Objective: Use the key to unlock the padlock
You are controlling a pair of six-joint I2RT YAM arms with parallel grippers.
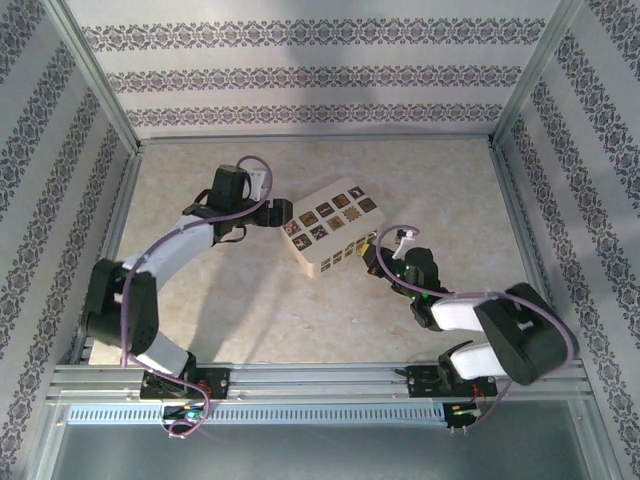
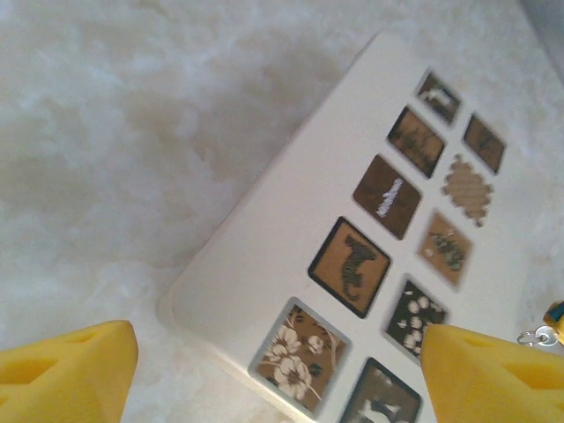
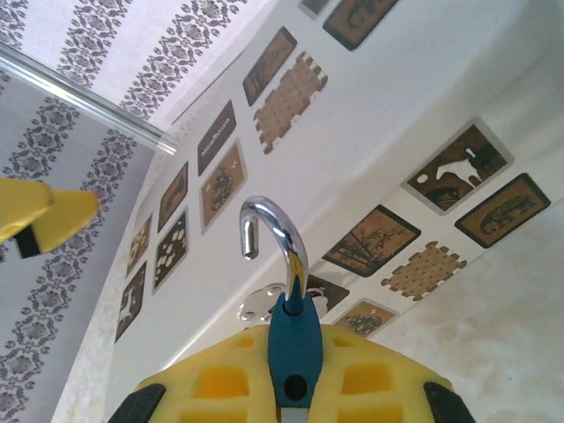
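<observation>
Right end effector (image 3: 295, 388): yellow pads clamped on the small blue square-bodied padlock (image 3: 295, 339), with the body sunk low between the pads. Its silvery metal shackle (image 3: 269, 216) points toward the cream box with dark patterned squares (image 3: 397, 115). The padlock sits near the box's near side; you can't tell whether they touch.

The shackle's left end hangs free like a hook. It reads as sprung, but check before you count it done.

A small silvery ring (image 3: 263, 306) lies just behind the shackle's foot. You can't tell whether a key hangs on it.

Left end effector (image 2: 282, 379): pads apart and empty, over the box's corner above the pale marbled desk (image 1: 450, 190).

To do the step well:
- Hold the right clamp firm on the body, never on the shackle.
- Bring your left in from the side toward the ring.
- Pinch only the key and turn it gently, so the lock isn't dragged out of the pads.
</observation>
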